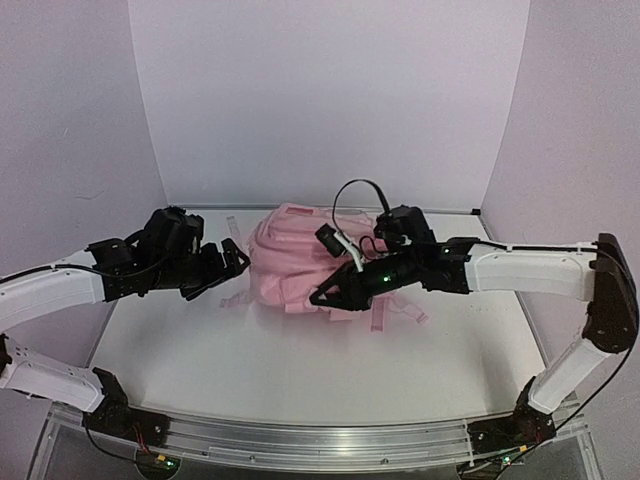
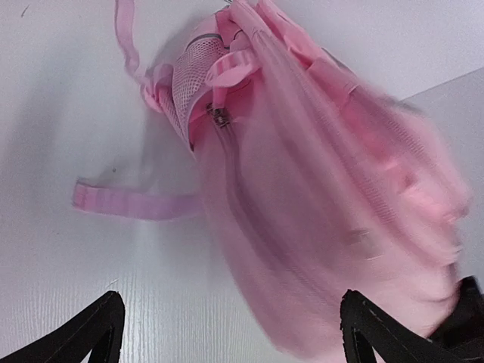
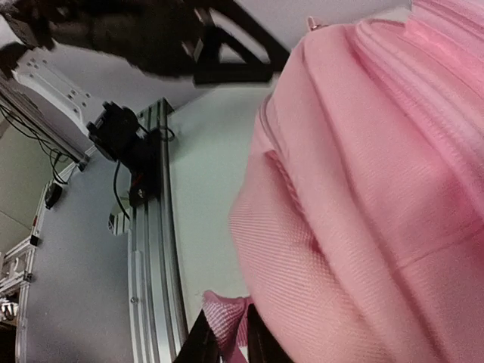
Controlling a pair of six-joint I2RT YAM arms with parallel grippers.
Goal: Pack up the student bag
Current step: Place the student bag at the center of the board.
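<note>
Pink student bag [image 1: 285,250], left jaws apart beside it, right jaws pinching its fabric

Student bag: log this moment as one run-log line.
student bag: partly lifted off table | left gripper: open, beside bag | right gripper: closed on bag's pink fabric

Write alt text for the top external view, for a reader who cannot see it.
A pink backpack is held partly raised over a white table between two robot grippers. The left gripper hovers open beside the bag's left edge, while the right gripper reaches over it from the right, its tip at the bag's near side.
</note>
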